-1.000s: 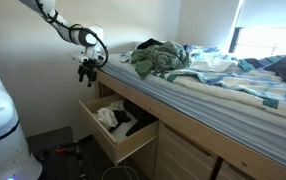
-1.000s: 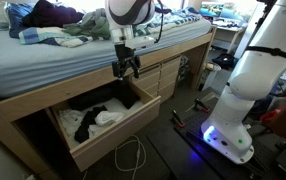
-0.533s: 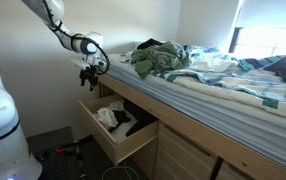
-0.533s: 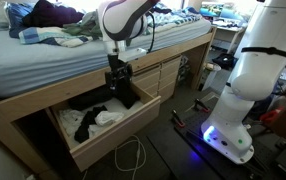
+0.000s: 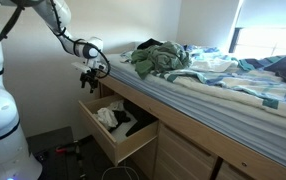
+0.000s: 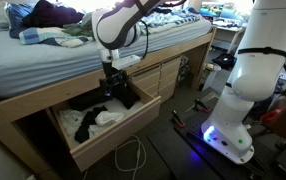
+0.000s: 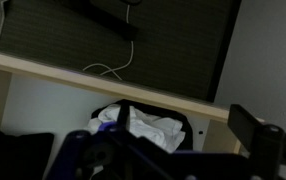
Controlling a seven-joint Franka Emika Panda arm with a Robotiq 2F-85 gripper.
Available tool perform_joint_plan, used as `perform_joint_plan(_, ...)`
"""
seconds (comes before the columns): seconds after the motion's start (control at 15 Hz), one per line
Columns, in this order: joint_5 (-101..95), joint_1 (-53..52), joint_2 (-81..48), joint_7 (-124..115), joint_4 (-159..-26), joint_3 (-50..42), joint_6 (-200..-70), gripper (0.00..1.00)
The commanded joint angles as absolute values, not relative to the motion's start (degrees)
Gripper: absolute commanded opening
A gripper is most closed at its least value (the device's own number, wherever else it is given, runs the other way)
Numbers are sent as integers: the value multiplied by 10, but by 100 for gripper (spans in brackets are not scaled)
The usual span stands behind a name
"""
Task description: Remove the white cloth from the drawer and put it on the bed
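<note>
Down comes the claw (image 6: pixel 120 93): it hangs lower over the drawer (image 6: pixel 118 132) than it did a moment ago, and the arm bends more. Its jaws stand wide and hold nothing.

The white cloth (image 6: pixel 108 118) lies crumpled inside the drawer, near the middle. The wrist view shows it too, just inside the drawer's front board and between the two dark fingers. A black fabric item (image 6: pixel 86 122) lies inside the drawer as well and touches the white cloth. The drawer is pulled out. The bed (image 5: pixel 218 100) is just above the drawer, with a green-grey garment heap (image 5: pixel 158 58) on top.

I think the reach down is the step now, and the cloth is not yet touched.

Things could go wrong. The two cloths touch, so the claw may pick up the black one too. The white cloth is soft, so a small pinch may slip off. The claw may also bump the drawer's front board or the bed frame above the drawer, since both are close.
</note>
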State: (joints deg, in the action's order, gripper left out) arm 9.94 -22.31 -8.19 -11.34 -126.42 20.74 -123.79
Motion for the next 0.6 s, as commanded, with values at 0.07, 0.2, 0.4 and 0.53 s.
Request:
perform_joint_plan(0.07,99,-223,-82,-114,-1262,208,-1236,100)
perform_joint_plan(0.2,96,-224,-83,-117,-1263,208,-1243,100)
perform_joint_plan(0.4,86,-230,-99,-130,-1257,208,-1257,100)
perform_joint_plan(0.53,80,-235,-121,-134,-1248,209,-1269,100)
